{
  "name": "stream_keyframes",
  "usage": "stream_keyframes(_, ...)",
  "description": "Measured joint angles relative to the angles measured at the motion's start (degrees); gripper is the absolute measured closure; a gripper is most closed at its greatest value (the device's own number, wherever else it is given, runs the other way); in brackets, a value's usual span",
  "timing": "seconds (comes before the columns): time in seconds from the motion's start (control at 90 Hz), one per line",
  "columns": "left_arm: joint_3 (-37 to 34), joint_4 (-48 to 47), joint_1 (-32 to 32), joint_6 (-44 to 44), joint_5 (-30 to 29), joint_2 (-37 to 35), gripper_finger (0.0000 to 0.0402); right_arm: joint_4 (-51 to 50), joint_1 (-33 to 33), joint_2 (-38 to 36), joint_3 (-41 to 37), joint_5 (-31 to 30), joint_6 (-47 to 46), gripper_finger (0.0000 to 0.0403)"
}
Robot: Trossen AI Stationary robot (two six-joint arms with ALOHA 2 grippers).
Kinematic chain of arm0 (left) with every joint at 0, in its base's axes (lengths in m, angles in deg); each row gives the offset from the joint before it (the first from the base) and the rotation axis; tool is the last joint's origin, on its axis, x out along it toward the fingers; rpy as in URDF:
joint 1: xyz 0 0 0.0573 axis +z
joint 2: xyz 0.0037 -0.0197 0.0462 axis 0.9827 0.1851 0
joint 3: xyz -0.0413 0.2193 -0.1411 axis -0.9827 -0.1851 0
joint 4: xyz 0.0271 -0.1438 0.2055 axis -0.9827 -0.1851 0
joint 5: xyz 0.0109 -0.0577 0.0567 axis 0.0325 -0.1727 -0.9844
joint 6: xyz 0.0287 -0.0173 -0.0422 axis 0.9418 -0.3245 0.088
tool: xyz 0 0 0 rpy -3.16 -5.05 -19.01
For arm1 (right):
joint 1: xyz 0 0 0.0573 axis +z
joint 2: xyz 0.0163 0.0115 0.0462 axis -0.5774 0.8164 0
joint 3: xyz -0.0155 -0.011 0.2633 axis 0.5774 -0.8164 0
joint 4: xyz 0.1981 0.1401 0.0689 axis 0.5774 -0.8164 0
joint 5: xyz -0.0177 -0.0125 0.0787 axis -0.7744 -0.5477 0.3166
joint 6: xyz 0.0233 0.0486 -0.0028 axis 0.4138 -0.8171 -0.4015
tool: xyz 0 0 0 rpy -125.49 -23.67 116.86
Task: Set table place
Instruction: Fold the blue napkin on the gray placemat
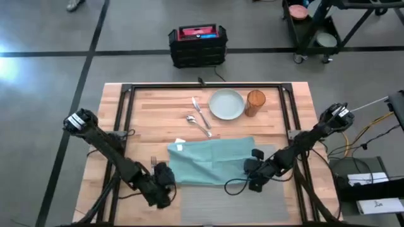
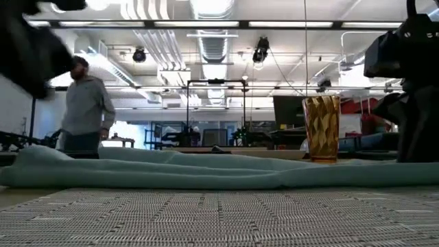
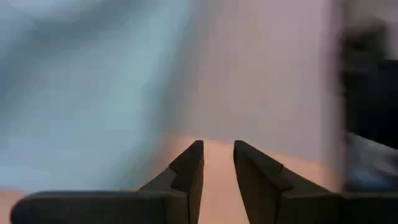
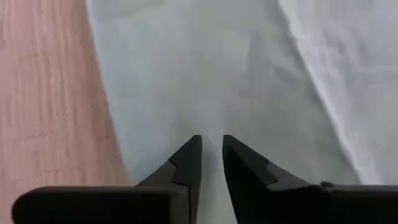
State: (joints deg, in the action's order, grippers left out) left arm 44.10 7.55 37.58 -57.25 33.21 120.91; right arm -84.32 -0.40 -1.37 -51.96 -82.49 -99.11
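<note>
Overhead: table (image 1: 139, 110) carries the grey placemat (image 1: 221, 202) at its near edge with the teal napkin (image 1: 211, 161) spread loose across the mat's far part, while plate (image 1: 226, 104), amber glass (image 1: 255, 103), and cutlery (image 1: 201, 116) sit beyond the mat, so most of the setting appears undone; left gripper (image 1: 165, 180) at the napkin's left end, right gripper (image 1: 255, 165) at its right. Low: napkin (image 2: 206, 173) lies rumpled on the mat (image 2: 219, 216), glass (image 2: 321, 128) behind. Wrists: left gripper (image 3: 217, 163) and right gripper (image 4: 211, 155) each show a narrow gap, nothing held, the right over napkin cloth (image 4: 217, 74).
</note>
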Motion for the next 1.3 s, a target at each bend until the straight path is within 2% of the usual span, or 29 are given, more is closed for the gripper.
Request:
stream_keyframes(0.067, -0.73, -0.38, 1.98, 0.21, 1.21, 0.48, 0.0327, 0.07, -0.02, 0.03, 0.00, -0.37, 0.12, 0.0360)
stream_keyframes(0.233, -4.98, 1.98, 3.96, -0.39, 11.11, 4.07, 0.0327, -0.08, 0.00, 0.01, 0.02, -0.47, 0.48, 0.0368)
stream_keyframes(0.322, -5.79, 2.02, 3.31, -5.62, 16.51, 4.80, 0.0327, -1.34, 0.36, 0.02, -0.10, -0.51, -1.10, 0.0372)
stream_keyframes(0.4, -6.67, 2.41, 1.98, -9.50, 18.92, 4.82, 0.0327, -3.68, 0.39, 0.50, -0.41, -0.46, -3.79, 0.0377)
stream_keyframes(0.611, -6.36, 3.50, 0.30, -9.14, 18.85, 3.45, 0.0327, -5.23, 0.36, 1.02, -0.11, -0.89, -5.41, 0.0384)
stream_keyframes(0.8, -3.61, -0.99, 0.56, -8.42, 18.35, -0.65, 0.0327, -6.24, 0.37, -1.84, 2.65, 1.03, -3.46, 0.0384)
stream_keyframes(0.956, -3.71, -0.92, 0.56, -6.29, 10.87, -2.94, 0.0327, -5.26, 0.37, -3.10, 4.78, 1.14, -0.51, 0.0383)
stream_keyframes(1.044, -4.87, -0.48, 0.95, -4.30, 4.13, -2.34, 0.0327, -3.39, 0.34, -2.49, 4.83, -1.22, 1.51, 0.0383)
stream_keyframes(1.1, -6.05, 2.27, 1.66, -4.21, 2.59, -1.08, 0.0327, -1.38, 0.26, -1.09, 4.75, -1.75, 2.99, 0.0384)
stream_keyframes(1.133, -6.91, 4.04, 2.07, -4.14, 3.24, -0.36, 0.0327, -1.11, 0.24, -0.13, 4.64, -1.40, 3.74, 0.0384)
stream_keyframes(1.256, -9.37, 6.55, 2.36, -5.41, 13.46, 1.88, 0.0327, -3.41, 0.96, 2.35, 4.56, 3.85, 3.51, 0.0384)
stream_keyframes(1.3, -9.77, 6.47, 1.79, -6.47, 15.13, 2.13, 0.0327, -5.42, 1.29, 2.67, 4.55, 5.47, 2.84, 0.0384)
